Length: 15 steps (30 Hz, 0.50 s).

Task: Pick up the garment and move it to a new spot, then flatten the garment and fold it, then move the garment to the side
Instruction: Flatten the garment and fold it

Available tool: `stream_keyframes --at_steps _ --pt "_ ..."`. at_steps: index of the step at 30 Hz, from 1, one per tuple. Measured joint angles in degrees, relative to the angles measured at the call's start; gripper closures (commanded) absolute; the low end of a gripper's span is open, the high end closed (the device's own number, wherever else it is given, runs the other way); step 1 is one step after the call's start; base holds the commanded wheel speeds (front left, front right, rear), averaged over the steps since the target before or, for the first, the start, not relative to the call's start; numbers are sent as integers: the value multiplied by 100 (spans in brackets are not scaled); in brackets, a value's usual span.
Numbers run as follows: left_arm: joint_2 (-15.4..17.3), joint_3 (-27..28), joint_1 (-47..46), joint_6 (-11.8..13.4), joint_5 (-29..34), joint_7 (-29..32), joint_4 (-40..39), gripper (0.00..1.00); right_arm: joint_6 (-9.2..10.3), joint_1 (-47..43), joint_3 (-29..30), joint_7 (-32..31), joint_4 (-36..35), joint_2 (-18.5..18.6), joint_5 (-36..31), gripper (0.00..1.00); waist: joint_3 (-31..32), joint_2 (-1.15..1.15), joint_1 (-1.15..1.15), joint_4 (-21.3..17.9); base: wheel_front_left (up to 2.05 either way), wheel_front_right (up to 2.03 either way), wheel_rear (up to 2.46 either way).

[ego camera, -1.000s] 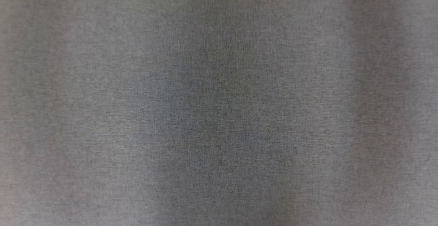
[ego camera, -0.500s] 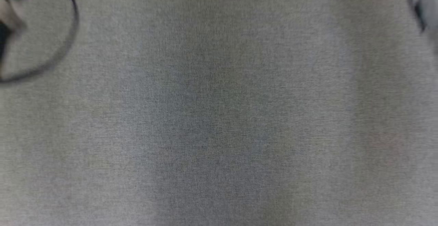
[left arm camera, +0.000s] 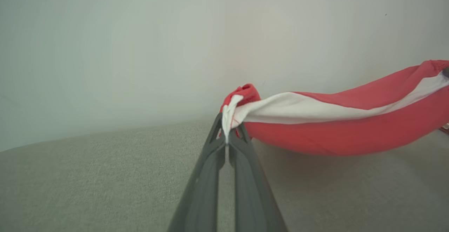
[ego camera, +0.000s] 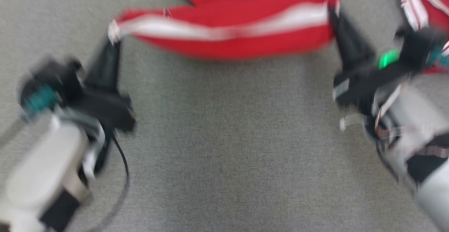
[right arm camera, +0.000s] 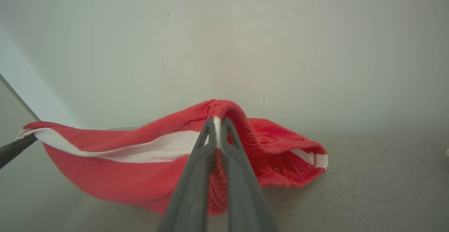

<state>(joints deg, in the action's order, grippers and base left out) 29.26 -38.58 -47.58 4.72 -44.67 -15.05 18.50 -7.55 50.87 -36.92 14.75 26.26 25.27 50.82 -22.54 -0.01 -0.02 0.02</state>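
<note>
A: Where was the garment?
B: The red garment (ego camera: 231, 32) with the white stripe hung stretched between your two grippers, sagging in the middle over the grey cloth surface (ego camera: 224, 161). I couldn't tell whether the sag touched down, because the head view was blurred.
A: Grips?
B: Your left gripper (left arm camera: 227, 139) was pinched tight on the white edge at one end. Your right gripper (right arm camera: 217, 123) was clamped on the red ribbed hem at the other. Both bites looked thin, right at the fingertips.
A: Risks?
B: My read: a thin bite could have slipped if you'd spread the arms further or jerked. With one end lost, the garment would have swung and bunched, and you'd have been flattening a heap. The loose part past your right gripper could also have tucked under on the way down.
A: Anything in the way?
B: More red-and-white cloth (ego camera: 422, 4) lay just beyond your right gripper. I couldn't tell if it was the same garment; if separate, you risked dragging it. A black cable (ego camera: 121, 161) looped beside your left forearm, a snag risk on a low pass. A pale wall (left arm camera: 140, 49) closed off the far side.
</note>
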Motion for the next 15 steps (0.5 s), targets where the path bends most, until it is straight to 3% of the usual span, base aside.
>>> stream_keyframes --at_steps 15 --pt "-260 325 2659 223 277 0 -638 100 0 -3229 681 -120 -1235 153 -202 100 1010 0 0 114 0 0 0"
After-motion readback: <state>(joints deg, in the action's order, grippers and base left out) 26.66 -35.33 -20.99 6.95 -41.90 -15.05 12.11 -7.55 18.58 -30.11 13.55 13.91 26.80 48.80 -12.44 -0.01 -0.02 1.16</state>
